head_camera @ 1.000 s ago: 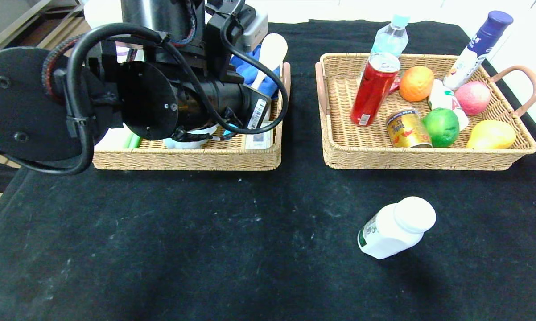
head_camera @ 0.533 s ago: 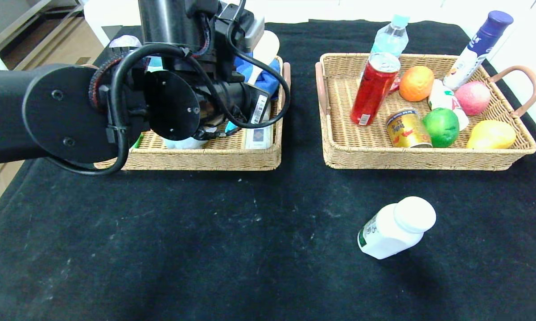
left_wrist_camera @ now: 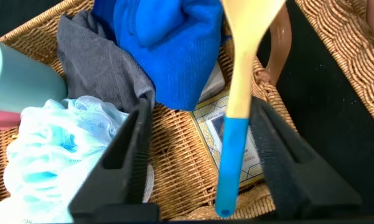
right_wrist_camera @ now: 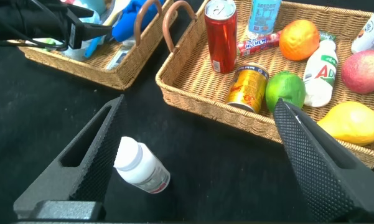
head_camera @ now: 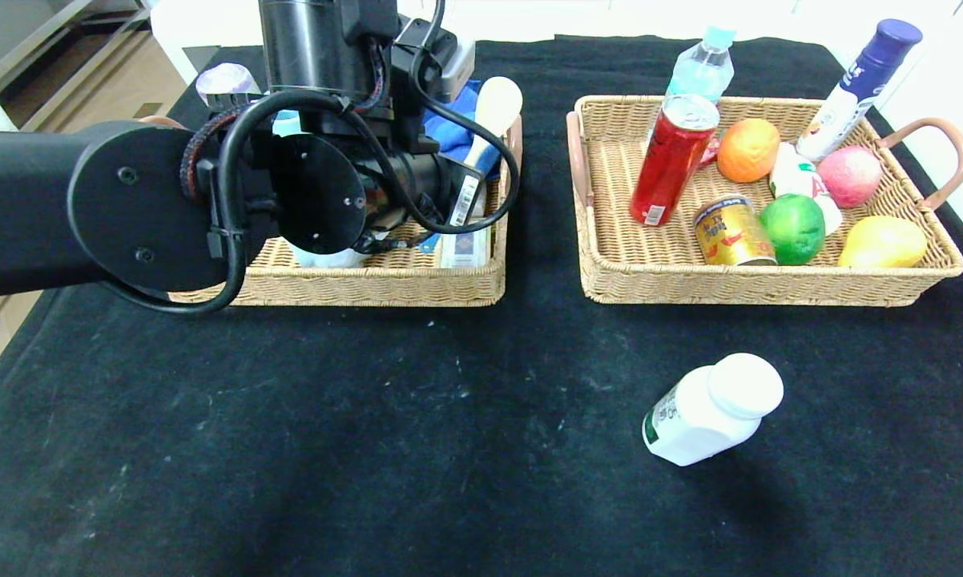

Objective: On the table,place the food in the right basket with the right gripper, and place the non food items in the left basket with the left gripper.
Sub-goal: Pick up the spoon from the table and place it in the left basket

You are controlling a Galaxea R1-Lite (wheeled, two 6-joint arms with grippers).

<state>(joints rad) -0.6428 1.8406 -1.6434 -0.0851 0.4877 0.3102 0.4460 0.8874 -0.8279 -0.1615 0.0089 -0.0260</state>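
My left gripper (left_wrist_camera: 201,109) hangs open over the left basket (head_camera: 369,282). A spoon (left_wrist_camera: 239,81) with a cream bowl and blue handle stands between its jaws, close against one finger (left_wrist_camera: 280,155) and well apart from the other. In the head view the spoon's bowl (head_camera: 499,100) rises past the basket's right rim and the arm hides the fingers. A white bottle (head_camera: 710,410) lies on the black table. My right gripper (right_wrist_camera: 198,102) is open above the bottle (right_wrist_camera: 141,167). The right basket (head_camera: 738,287) holds fruit, cans and bottles.
The left basket also holds a blue cloth (left_wrist_camera: 168,43), a grey cloth (left_wrist_camera: 93,56), a pale blue mesh sponge (left_wrist_camera: 56,143), a teal cup (left_wrist_camera: 12,74) and a flat box (left_wrist_camera: 249,155). In the right basket a red can (head_camera: 672,160) stands tall beside a gold can (head_camera: 731,232).
The left arm has shifted right and farther over the left basket. Its jaws have gone from shut to open round the spoon. The white bottle has not moved.
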